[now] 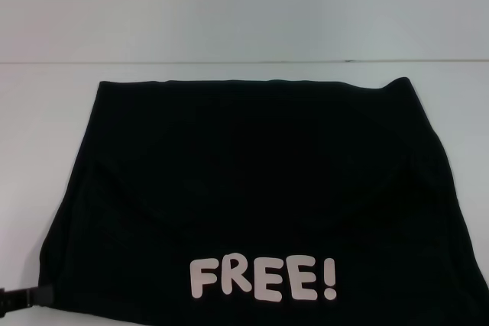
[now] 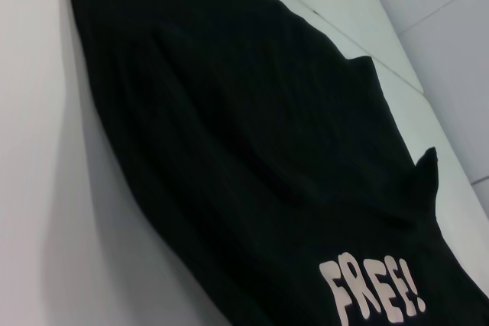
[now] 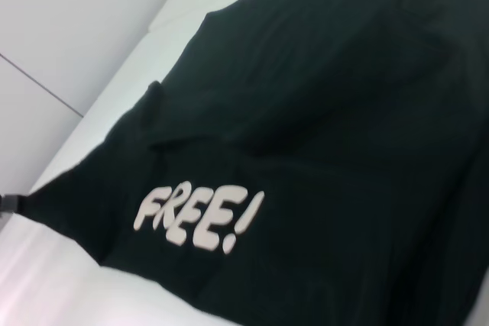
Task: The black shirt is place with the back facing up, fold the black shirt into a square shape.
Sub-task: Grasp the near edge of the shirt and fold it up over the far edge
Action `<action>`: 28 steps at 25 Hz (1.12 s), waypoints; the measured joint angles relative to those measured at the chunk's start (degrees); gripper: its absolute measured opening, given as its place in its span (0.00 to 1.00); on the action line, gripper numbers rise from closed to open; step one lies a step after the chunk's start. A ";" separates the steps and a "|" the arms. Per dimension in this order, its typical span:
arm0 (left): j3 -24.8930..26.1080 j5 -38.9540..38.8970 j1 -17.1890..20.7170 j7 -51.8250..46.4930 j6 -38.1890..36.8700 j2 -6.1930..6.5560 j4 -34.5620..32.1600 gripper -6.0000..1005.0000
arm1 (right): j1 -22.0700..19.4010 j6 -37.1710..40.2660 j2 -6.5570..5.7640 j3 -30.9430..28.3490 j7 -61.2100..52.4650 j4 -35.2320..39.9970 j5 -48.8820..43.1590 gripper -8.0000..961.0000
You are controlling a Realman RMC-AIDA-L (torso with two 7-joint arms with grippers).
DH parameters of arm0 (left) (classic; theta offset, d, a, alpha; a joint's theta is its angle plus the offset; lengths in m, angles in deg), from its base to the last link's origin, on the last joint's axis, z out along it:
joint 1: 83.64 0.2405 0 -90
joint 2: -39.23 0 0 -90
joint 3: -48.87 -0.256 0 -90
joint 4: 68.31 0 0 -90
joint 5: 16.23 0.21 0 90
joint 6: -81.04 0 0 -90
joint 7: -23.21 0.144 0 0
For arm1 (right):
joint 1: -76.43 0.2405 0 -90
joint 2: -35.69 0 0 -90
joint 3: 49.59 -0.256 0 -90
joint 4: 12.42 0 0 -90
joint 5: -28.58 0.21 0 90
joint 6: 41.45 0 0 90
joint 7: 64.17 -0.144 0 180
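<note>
Head view: black shirt (image 1: pixel 252 188) folded on table (image 1: pixel 229 20), "FREE!" print (image 1: pixel 263 280) up.

Black shirt (image 1: pixel 252 181) lies partly on the bench (image 1: pixel 244 13), near corners held up, spanning nearly from left edge to right edge and reaching the near edge. Lettering "FREE!" (image 1: pixel 262 280) sits on the shirt's near part, centred. Left gripper (image 1: pixel 19 297) at the shirt's near-left corner, touching the fabric.

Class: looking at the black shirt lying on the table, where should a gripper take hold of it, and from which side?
Probably the near corners of the black shirt, approached from the robot's side: it is spread wide, with "FREE!" along the near edge, so edges give the only purchase.
</note>
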 joint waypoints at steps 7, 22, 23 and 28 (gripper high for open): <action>1.61 -1.34 -5.11 -2.22 4.24 1.93 3.50 0.01 | 5.49 -0.15 0.22 -6.82 0.11 0.35 0.12 0.01; 1.84 -4.51 -25.00 -0.92 45.42 7.62 24.53 0.01 | 23.85 -23.12 -0.47 -11.54 -2.75 -3.26 0.27 0.01; 1.84 -5.04 -25.75 0.08 48.09 7.56 25.62 0.01 | 24.91 -25.74 -0.46 -11.52 -2.87 -4.15 0.27 0.01; 1.38 -5.85 -28.75 4.24 59.54 6.94 30.26 0.01 | 29.82 -39.76 0.38 -9.73 -3.03 -8.81 0.02 0.01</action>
